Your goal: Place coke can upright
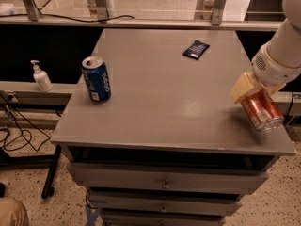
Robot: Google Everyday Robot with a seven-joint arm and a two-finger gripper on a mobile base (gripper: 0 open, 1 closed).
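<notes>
The coke can (261, 110), orange-red with a silver end, is tilted with its silver end pointing down toward the front right, near the right edge of the grey cabinet top (164, 93). My gripper (253, 94) is at the right side of the top and is shut on the coke can; one cream finger (242, 87) shows on the can's left side. The white arm reaches in from the upper right. The can seems to be held just above the surface.
A blue Pepsi can (96, 78) stands upright near the top's left edge. A small dark packet (196, 49) lies at the back right. A white pump bottle (41, 76) stands on a ledge to the left. Drawers are below the front edge.
</notes>
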